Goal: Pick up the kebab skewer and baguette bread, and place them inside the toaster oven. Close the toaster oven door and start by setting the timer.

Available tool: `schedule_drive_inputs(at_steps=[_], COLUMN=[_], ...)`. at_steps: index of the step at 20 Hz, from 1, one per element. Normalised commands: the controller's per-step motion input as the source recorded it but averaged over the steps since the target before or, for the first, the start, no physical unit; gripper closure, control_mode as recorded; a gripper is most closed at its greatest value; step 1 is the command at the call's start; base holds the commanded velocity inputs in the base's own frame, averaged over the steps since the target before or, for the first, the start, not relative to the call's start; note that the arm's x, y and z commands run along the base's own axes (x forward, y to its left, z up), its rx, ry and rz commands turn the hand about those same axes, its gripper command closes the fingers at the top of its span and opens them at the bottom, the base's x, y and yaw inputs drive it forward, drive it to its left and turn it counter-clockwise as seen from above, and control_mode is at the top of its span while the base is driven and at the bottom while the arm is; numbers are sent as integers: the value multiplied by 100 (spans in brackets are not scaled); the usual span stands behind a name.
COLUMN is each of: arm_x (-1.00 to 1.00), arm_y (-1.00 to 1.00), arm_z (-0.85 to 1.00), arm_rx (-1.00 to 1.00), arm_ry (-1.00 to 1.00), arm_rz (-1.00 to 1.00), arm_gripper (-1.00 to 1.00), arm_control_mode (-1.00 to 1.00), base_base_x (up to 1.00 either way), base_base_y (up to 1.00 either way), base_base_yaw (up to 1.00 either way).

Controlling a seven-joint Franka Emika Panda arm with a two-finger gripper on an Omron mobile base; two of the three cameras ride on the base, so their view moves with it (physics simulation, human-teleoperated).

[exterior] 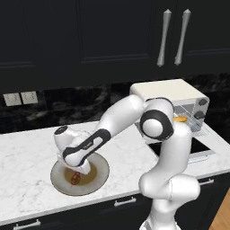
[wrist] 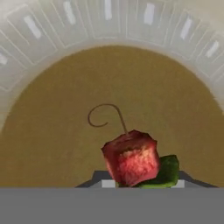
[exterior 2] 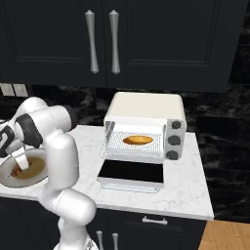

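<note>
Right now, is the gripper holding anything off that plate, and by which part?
The gripper sits around the kebab skewer on the plate, at the red and green chunks. Whether the hold is firm cannot be told.

You had the plate on the counter to the left, with the kebab skewer lying in its middle. The toaster oven stood well apart to the right, against the back wall, its door folded down in front. The baguette bread lay inside on the rack.
</note>
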Motion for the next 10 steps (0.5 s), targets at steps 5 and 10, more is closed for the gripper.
schedule_drive_inputs(at_steps=[5, 10], arm_x=[-58, -89], arm_y=[-2, -26], arm_z=[-60, -23], arm_rx=[1, 15], arm_ry=[-27, -32], arm_rz=[0, 0], arm_gripper=[100, 100], arm_control_mode=[-100, -100], base_base_x=[0, 0], base_base_y=[0, 0], base_base_yaw=[0, 0])
